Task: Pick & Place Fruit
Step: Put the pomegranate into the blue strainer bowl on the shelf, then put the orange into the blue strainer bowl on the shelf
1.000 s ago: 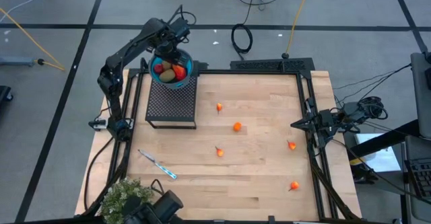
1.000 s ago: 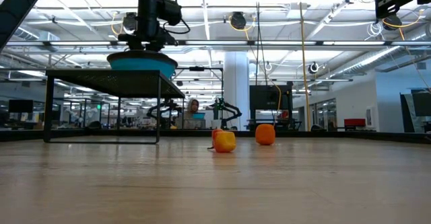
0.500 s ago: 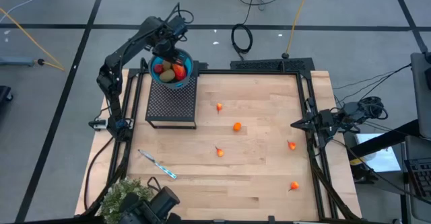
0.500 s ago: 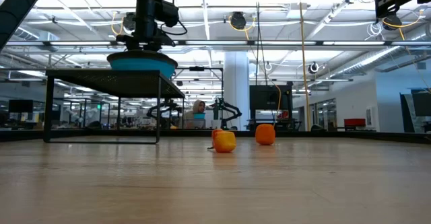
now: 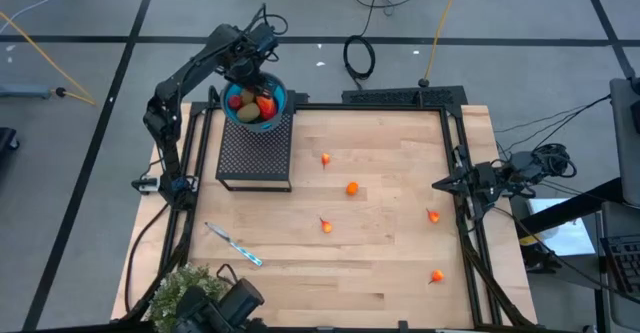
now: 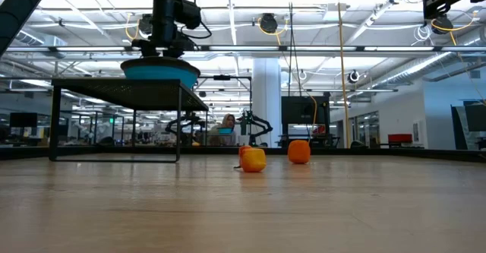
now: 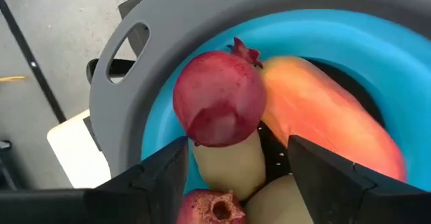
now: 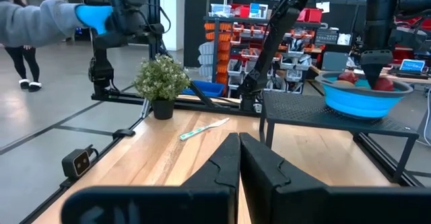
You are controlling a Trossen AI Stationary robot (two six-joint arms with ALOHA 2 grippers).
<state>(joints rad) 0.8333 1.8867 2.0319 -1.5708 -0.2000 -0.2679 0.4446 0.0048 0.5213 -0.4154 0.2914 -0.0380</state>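
A blue bowl (image 5: 256,104) with a grey rim (image 7: 168,42) stands on a black mesh stand (image 5: 255,155) at the table's far left. In it lie two dark red rounds (image 7: 219,99), a long red-orange piece (image 7: 323,116) and olive-brown ovals (image 7: 225,163). My left gripper (image 7: 236,177) hovers open just above them, its fingers on either side of the pile. Several small orange pieces rest on the wood: (image 5: 326,159), (image 5: 351,187), (image 5: 326,226), (image 5: 433,215), (image 5: 437,275). My right gripper (image 8: 239,150) waits shut at the table's right edge.
A thin blue-and-white stick (image 5: 235,245) lies near the left edge. A bushy green plant (image 5: 185,291) and a black robot arm stand at the near left corner. Black frame rails (image 5: 455,143) border the table. Bare wood spreads between the scattered pieces.
My left gripper has stayed in place above the bowl. The fruit in the bowl and on the table has stayed where it was.
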